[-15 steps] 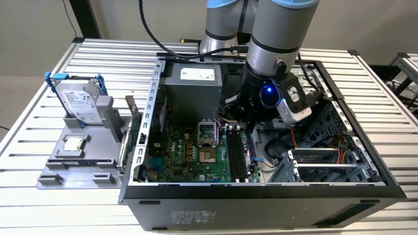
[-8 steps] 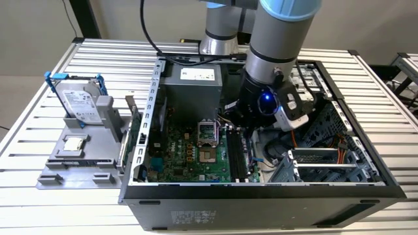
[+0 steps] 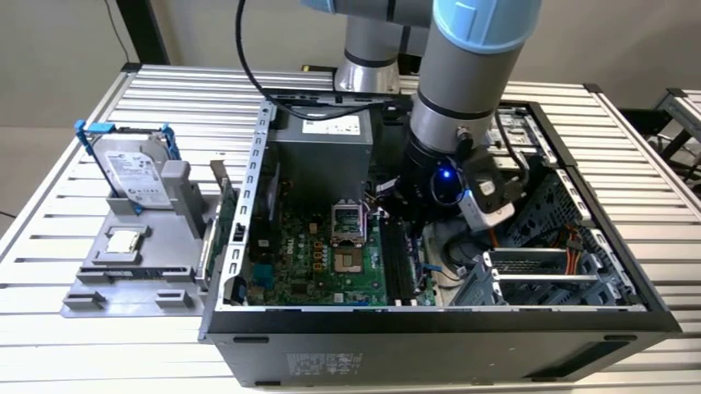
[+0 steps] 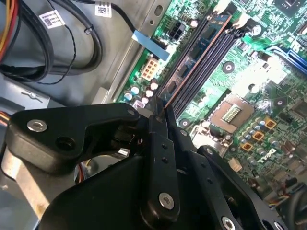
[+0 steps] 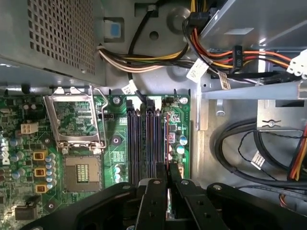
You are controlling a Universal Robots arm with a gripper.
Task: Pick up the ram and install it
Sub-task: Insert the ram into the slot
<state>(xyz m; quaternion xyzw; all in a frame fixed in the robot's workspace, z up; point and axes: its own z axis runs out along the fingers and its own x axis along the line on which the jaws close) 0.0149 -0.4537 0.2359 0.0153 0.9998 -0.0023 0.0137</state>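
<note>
Seating step. Clamped on ram [image 4: 189, 60] with gripper [image 5: 167, 175], edge down beside empty slots [image 5: 133, 143]. Calls for straight, even push.

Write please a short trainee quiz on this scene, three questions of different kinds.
1. True or false: the hand is shut on the ram.
2. Where is the ram? A) on the table B) at the memory slots C) on the power supply
3. Name the blue-bracketed part standing outside the case.
Key: 1 true; 2 B; 3 hard drive.
</note>
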